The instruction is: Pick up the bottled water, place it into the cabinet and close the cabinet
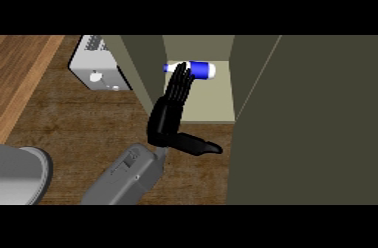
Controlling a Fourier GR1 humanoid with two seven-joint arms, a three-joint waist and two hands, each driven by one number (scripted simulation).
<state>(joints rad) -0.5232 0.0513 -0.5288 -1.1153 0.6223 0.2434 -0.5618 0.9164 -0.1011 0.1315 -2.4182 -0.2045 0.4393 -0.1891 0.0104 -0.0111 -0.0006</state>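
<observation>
- Looking down from the head view, you have one hand (pixel 168 123) in play, and from its place and thumb side I take it for the left; the right hand shows nowhere.
- Its fingers (pixel 179 84) are straight and lie close side by side, reaching into the cabinet (pixel 210 112); the thumb sticks out to the side, over the tabletop (pixel 88 117).
- The bottled water (pixel 198 69) lies on its side on the cabinet's pale floor, toward the back, with the fingertips touching or just in front of it. Nothing is curled round it, so you are not holding it.
- By my judgement the placing is nearly done, and what remains is to clear the hand and shut the door (pixel 310 117), which stands open at the right.
- Draw the hand straight back along the forearm's line, keeping the fingers flat so they do not drag the bottle forward or set it rolling.
- Mind the cabinet's left wall, close beside the wrist.
- Only then go for the door; a grey appliance (pixel 96 67) sits to the left, well clear of that swing.
</observation>
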